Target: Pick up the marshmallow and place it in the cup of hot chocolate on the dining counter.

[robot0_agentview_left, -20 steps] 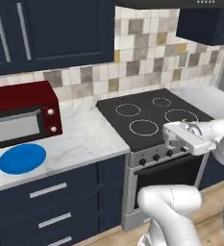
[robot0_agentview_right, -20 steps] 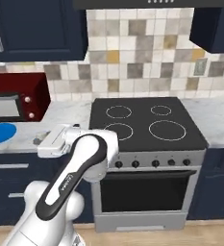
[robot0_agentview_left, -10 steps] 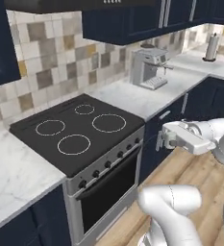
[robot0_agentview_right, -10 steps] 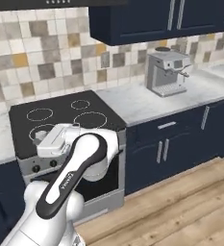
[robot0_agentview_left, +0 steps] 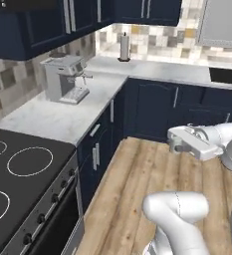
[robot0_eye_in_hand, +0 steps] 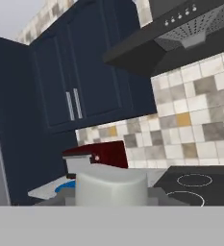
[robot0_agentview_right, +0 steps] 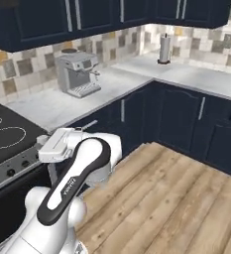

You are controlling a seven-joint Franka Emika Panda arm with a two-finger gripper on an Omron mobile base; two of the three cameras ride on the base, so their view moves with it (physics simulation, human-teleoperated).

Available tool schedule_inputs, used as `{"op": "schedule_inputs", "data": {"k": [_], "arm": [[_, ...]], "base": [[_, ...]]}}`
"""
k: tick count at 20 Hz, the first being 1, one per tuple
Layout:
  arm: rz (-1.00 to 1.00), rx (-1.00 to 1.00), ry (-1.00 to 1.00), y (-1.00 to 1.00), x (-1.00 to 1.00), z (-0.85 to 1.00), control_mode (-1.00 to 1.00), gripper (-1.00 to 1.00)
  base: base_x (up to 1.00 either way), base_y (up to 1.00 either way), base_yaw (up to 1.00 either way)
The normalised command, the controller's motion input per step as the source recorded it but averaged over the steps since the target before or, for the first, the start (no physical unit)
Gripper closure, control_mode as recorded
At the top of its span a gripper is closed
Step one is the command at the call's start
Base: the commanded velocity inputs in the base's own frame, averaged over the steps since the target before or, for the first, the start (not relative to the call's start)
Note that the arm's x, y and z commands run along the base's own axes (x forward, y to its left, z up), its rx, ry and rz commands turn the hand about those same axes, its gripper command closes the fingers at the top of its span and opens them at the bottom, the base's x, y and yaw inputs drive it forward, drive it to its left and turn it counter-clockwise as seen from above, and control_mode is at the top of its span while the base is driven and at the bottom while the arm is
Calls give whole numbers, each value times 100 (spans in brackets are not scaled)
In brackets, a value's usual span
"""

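Observation:
The marshmallow shows white right in front of the hand camera; the cup of hot chocolate and the dining counter are out of view. My gripper (robot0_agentview_left: 176, 143) hangs in front of the arm over the wooden floor (robot0_agentview_left: 137, 189), pointing left toward the stove (robot0_agentview_left: 18, 184). From the other side the gripper (robot0_agentview_right: 46, 145) sits just off the stove's front corner. Its fingers are too small and blurred there to show whether anything is between them. The hand view looks back along the wall at a red microwave (robot0_eye_in_hand: 101, 153) with a blue plate (robot0_eye_in_hand: 65, 186) beside it.
A silver coffee machine (robot0_agentview_left: 62, 79) stands on the marble worktop (robot0_agentview_left: 58, 117) right of the stove. A paper-towel roll (robot0_agentview_left: 124, 47) and a sink (robot0_agentview_left: 227, 74) are on the corner counter. Navy cabinets (robot0_agentview_right: 181, 119) line the floor's edge.
The whole picture has swung right as the base turned: the microwave and plate left the base views, and the coffee machine, corner counter and wooden floor came in. The arm keeps its pose.

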Motion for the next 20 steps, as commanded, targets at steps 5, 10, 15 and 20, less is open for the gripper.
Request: {"op": "schedule_inputs", "data": {"k": [5, 10, 15, 20], "arm": [[0, 0, 0, 0, 0, 0, 100, 100], [0, 0, 0, 0, 0, 0, 100, 100], [0, 0, 0, 0, 0, 0, 100, 100], [0, 0, 0, 0, 0, 0, 100, 100]], "base": [[6, -33, -81], [0, 0, -92], [0, 0, -96], [0, 0, -100]]}}
